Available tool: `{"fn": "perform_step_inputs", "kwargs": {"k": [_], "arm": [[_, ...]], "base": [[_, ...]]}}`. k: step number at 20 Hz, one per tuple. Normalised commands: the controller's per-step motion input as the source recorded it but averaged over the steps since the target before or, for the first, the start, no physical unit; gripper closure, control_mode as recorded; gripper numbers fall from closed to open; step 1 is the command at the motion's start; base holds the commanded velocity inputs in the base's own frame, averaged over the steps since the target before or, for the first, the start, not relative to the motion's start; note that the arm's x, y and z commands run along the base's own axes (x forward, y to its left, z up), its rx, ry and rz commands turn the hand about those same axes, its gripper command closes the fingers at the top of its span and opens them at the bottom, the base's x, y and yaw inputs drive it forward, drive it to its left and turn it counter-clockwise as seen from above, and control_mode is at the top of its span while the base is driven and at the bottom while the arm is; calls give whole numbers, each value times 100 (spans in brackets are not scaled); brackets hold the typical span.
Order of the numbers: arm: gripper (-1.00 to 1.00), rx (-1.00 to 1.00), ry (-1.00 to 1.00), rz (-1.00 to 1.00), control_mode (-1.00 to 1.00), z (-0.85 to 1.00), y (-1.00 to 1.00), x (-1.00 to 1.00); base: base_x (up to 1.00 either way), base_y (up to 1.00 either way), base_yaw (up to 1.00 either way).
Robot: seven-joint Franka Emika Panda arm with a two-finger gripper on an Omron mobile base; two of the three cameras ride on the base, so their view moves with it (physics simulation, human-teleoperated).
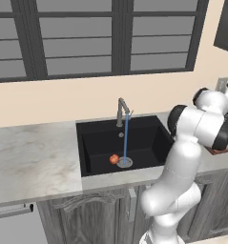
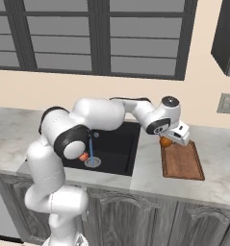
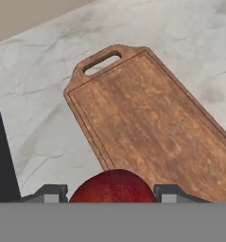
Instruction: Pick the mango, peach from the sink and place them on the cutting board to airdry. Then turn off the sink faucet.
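Observation:
My gripper [image 2: 167, 139] is shut on a small round fruit, the mango [image 2: 165, 142]. It looks orange in the right base view and dark red between the fingertips in the hand view [image 3: 112, 187]. It hangs just above the far left corner of the reddish-brown cutting board [image 2: 184, 162], whose handle end [image 3: 101, 63] points away in the hand view. The peach [image 1: 114, 158], pinkish-red, lies on the floor of the black sink [image 1: 146, 138] beside the steel drain [image 1: 125, 163]. Water [image 1: 125, 138] runs from the grey sink faucet [image 1: 121, 110].
Pale marble counter [image 1: 29, 157] stretches left of the sink and surrounds the board [image 3: 48, 113]. My own arm [image 2: 102, 115] reaches across above the sink. A wall outlet [image 2: 225, 103] sits behind the board, and a dark cabinet [image 2: 227, 33] hangs upper right.

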Motion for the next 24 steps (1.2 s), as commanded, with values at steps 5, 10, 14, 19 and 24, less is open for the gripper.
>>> {"fn": "perform_step_inputs", "kwargs": {"k": [5, 10, 14, 19, 24], "arm": [[100, 0, 1, 0, -100, -26, -27, 44], [100, 1, 0, 0, -100, -21, -23, 42], [100, 2, 1, 1, -100, -27, -12, 37], [100, 0, 5, 0, -100, -36, -3, 26], [100, 0, 7, 0, -100, -37, 0, 25]], "base": [[0, 0, 0], [0, 0, 0], [0, 0, 0], [0, 0, 0], [0, 0, 0]]}}
